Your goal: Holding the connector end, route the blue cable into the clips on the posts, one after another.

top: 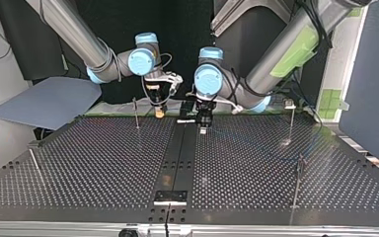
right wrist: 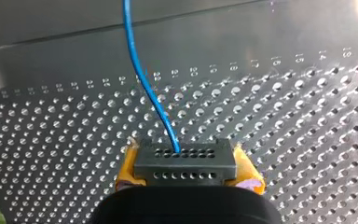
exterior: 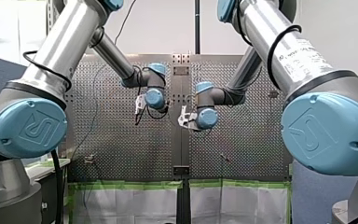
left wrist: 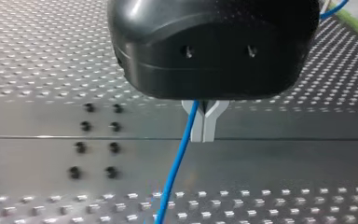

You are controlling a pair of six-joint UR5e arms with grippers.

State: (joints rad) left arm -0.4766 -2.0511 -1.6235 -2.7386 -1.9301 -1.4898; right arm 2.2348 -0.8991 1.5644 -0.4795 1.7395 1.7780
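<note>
In the left wrist view my left gripper (left wrist: 203,136) has its pale fingers (left wrist: 209,122) shut on the blue cable (left wrist: 179,158), which runs down past them over the perforated table (left wrist: 37,65). In the right wrist view my right gripper (right wrist: 189,170) holds the grey connector (right wrist: 185,158) between its yellow pads (right wrist: 127,169). The blue cable (right wrist: 142,74) leaves the connector's face and runs ahead over the table. In the top view the two grippers hang close together near the far middle: my right gripper (top: 159,111) at the left, my left gripper (top: 203,123) at the right.
Thin posts stand on the table in the top view: one (top: 136,113) beside my right gripper, one (top: 292,121) at the far right, one (top: 298,180) at the near right, one (top: 34,165) at the near left. A smooth metal strip (top: 177,163) runs down the middle.
</note>
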